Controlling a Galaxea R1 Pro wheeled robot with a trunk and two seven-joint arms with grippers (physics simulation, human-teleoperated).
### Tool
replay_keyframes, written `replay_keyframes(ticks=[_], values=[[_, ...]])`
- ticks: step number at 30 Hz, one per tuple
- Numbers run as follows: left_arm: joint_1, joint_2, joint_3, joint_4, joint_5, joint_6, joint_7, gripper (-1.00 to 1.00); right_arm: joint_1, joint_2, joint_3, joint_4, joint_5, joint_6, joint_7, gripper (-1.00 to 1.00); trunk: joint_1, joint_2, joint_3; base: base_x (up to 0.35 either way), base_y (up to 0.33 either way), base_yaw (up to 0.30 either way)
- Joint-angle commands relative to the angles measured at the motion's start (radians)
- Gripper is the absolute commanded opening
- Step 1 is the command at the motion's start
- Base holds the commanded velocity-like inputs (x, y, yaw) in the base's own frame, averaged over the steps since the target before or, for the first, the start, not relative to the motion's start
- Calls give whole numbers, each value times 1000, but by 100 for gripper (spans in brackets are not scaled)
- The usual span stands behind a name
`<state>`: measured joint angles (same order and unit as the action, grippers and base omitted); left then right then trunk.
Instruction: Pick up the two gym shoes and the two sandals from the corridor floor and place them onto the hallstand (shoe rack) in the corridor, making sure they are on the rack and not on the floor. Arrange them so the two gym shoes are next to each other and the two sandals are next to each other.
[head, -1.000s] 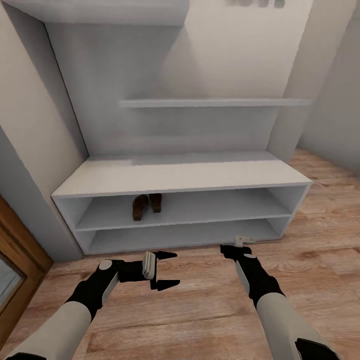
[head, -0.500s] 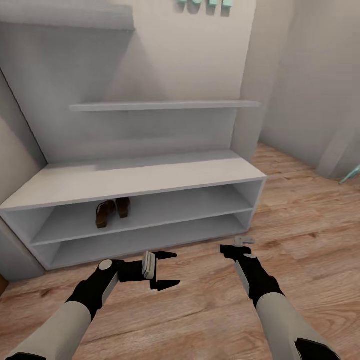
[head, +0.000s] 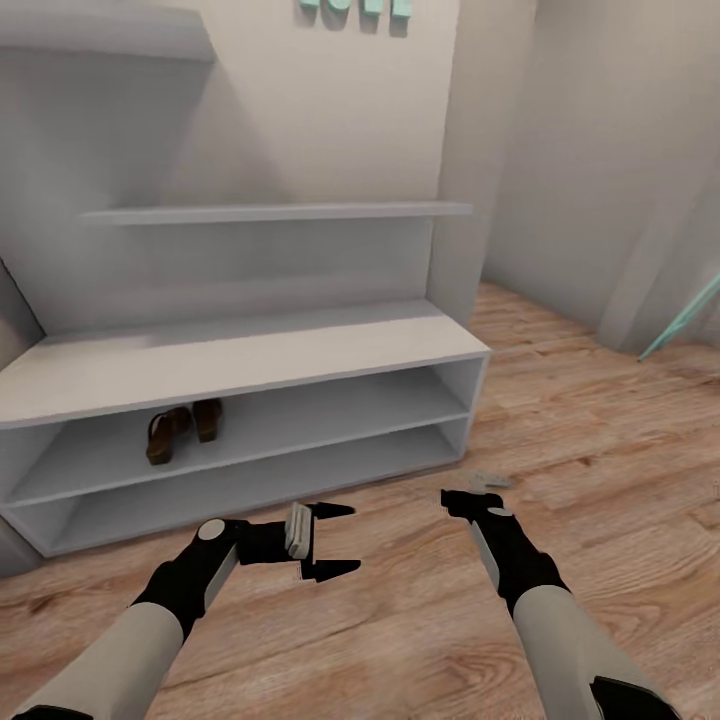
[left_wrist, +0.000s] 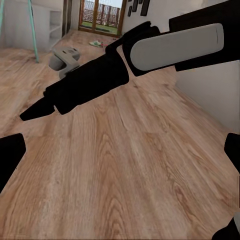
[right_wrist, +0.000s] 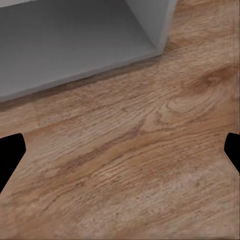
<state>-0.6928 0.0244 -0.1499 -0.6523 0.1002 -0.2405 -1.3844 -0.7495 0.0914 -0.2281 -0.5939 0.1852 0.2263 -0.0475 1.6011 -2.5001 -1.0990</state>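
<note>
The pale grey hallstand stands against the wall at the left of the head view. Two dark brown sandals sit side by side on its upper open shelf level, towards the left. Both grippers hover low over the wood-plank corridor floor in front of the rack. My left gripper is open and holds nothing, and my right gripper is open and holds nothing near the rack's right corner. The gym shoes are not identifiable; small pale shapes lie far down the corridor, too small to tell.
A slanted teal rod leans at the right by the wall. Teal letters hang on the wall above the rack. In the left wrist view the corridor runs to a doorway, with my right forearm crossing it.
The whole head picture has shifted, so the camera has turned right: the hallstand sits further left and more floor and wall show at the right. Both arms keep their pose.
</note>
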Motion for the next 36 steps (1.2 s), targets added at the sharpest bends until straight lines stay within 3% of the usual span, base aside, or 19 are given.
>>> replay_keyframes(ticks=[1,10,17,36], values=[[-1,2,-7,0,9,-6,1,100,-1,2,-5,-1,10,5,1,100,0,0,-1,0,-8,-247],[-1,2,-7,0,9,-6,1,100,-1,1,-5,-1,10,5,1,100,-1,0,7,0,-2,-252],[-1,2,-7,0,9,-6,1,100,-1,1,-5,-1,10,5,1,100,-28,49,29,0,0,-254],[-1,2,-7,0,9,-6,3,100,-1,1,-7,-3,10,5,1,100,-28,49,29,-50,-33,-254]])
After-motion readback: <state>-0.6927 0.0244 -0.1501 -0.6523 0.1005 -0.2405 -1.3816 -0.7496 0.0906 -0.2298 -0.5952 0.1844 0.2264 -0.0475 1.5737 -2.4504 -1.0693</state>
